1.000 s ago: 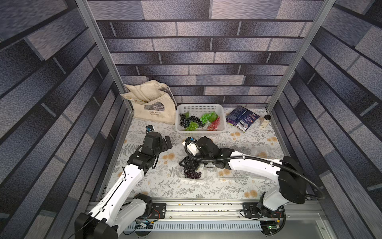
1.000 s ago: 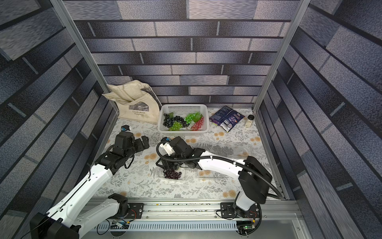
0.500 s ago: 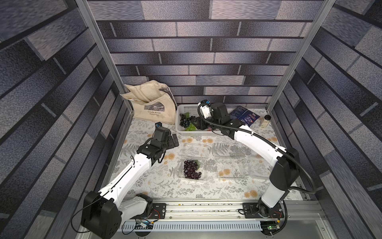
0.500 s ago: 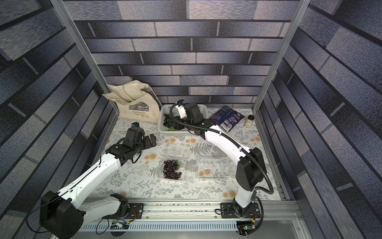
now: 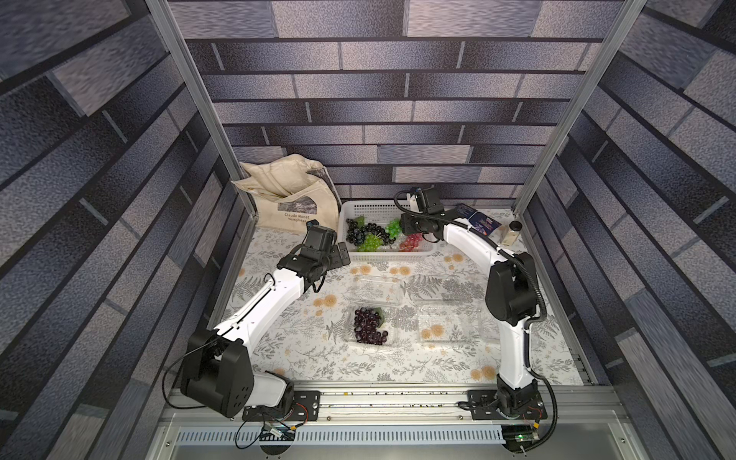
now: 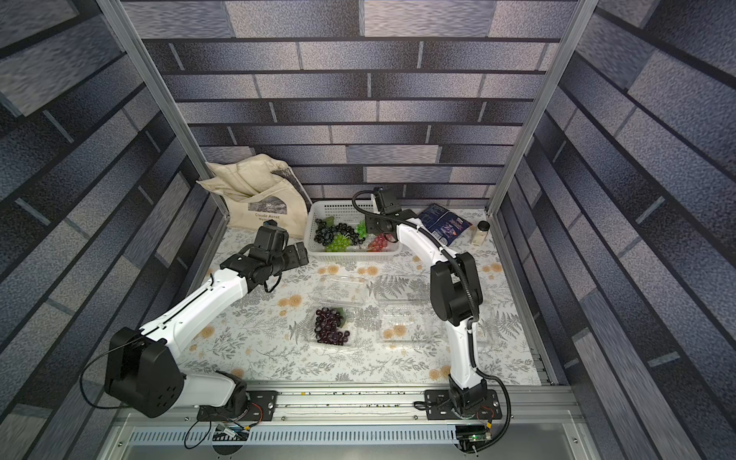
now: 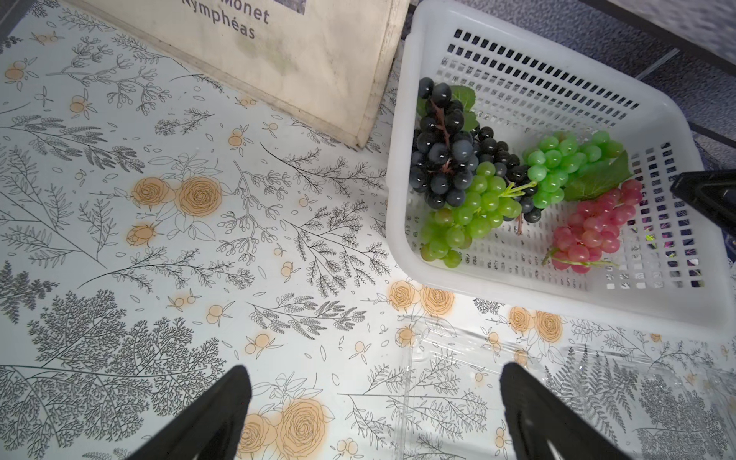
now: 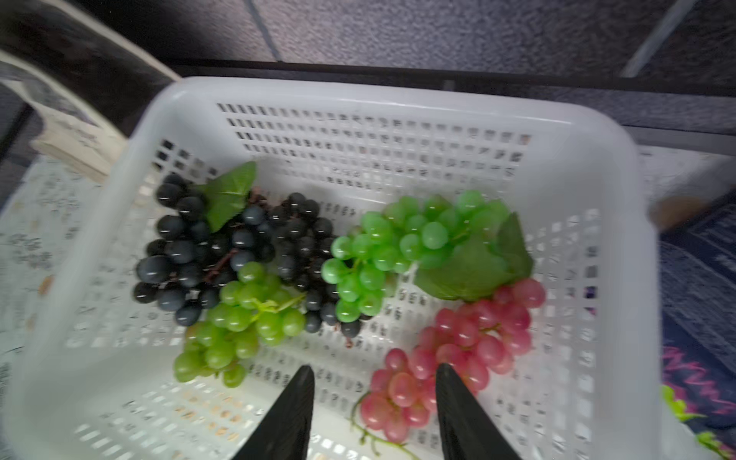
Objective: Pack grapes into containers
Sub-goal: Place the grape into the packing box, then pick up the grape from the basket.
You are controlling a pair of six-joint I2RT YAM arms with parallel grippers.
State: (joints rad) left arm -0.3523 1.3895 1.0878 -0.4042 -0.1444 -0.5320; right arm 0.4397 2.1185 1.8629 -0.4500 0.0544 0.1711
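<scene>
Standing beside the back-left post, a cream canvas tote bag [image 5: 290,203] rests on the floral desk [image 5: 302,350]. Just in front of it hovers the left pincer [image 7: 376,368]. Its fingers are spread wide over bare desk with nothing between them, close to the white perforated basket [image 5: 372,207].

That basket sits at the back of the desk and holds loose grapes. A black bunch [image 7: 442,159] with a leaf lies at its left end. A yellow-green bunch [image 7: 470,215] and a bright green bunch [image 7: 557,163] overlap it toward the middle, and a red bunch [image 8: 474,338] lies at the right end. The right pincer [image 8: 374,368] hangs over the basket above one end of the red bunch, fingers apart, gripping nothing.

Nearer the front, about mid-desk, an open clear clamshell [image 5: 393,333] holds a dark purple bunch [image 5: 368,324], its lid swung open toward the basket. Just right of it lies a second open clamshell [image 5: 446,322], partly behind the right arm.

Far right at the back lie a dark blue snack packet [image 5: 482,223] and a small capped jar [image 5: 513,233].
</scene>
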